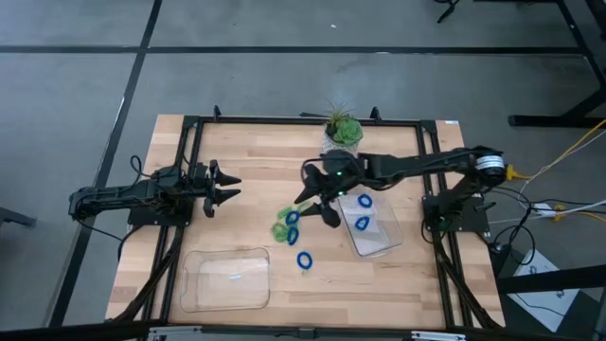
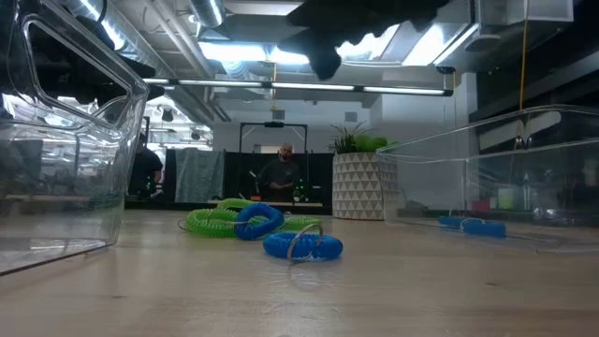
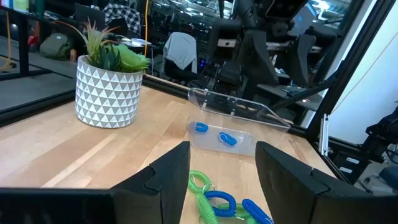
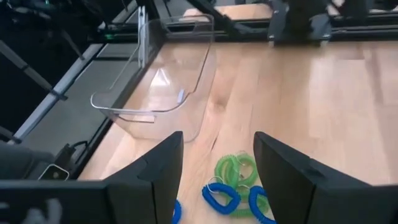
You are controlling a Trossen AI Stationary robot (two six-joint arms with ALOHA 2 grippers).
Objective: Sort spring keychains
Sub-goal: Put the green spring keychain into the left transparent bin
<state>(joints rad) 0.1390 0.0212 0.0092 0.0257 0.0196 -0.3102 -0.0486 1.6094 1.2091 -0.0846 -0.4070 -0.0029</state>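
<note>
The potted plant stands at the far middle of the wooden counter, and everything else is placed from it. Toward the front of the counter from the plant, the right gripper hangs above the wood with its fingers spread and nothing between them. Just beside and below it lies a small heap of spring keychains: light green coils with two blue ones tangled among them. One more blue keychain lies alone, farther from the plant than the heap.

A clear tray sits on the right of the heap, nearer the plant's right side, with two blue keychains inside it. A second clear tray rests at the front left of the counter, well apart from the plant.

The left gripper waits well to the left of the plant, fingers spread and holding nothing, pointing toward the heap.
</note>
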